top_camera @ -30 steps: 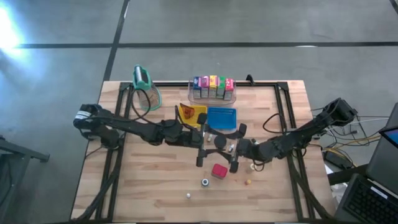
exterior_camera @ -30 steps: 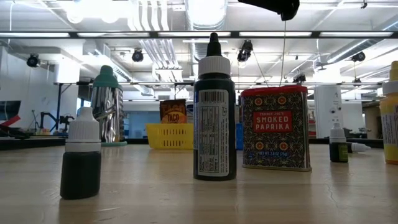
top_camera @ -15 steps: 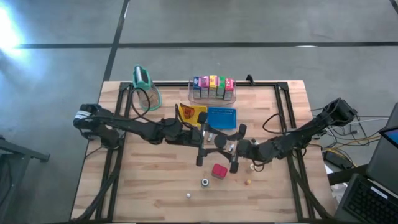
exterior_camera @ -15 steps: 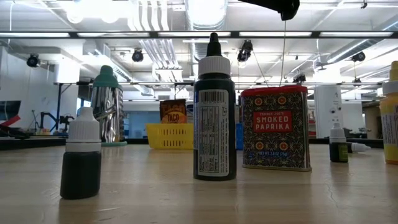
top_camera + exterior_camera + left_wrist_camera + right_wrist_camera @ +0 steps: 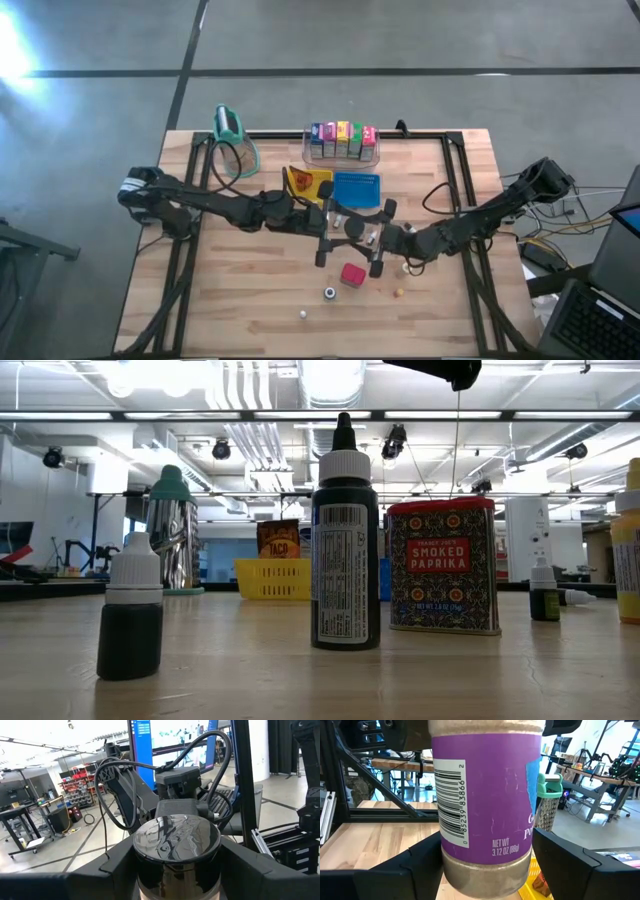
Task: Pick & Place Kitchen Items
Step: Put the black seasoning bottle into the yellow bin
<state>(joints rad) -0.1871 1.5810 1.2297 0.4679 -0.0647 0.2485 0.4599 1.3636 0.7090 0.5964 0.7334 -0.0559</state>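
With the left gripper (image 5: pixel 333 228) fingers (image 5: pixel 95 870) clamped on the purple jar (image 5: pixel 487 795) and the right gripper (image 5: pixel 377 238) holding it too, a mistimed release could drop it.

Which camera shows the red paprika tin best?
The low view: the paprika tin stands upright, front toward the camera, with its Smoked Paprika label readable. The high view shows only its top, a small red block seen from above. Neither wrist view shows it.
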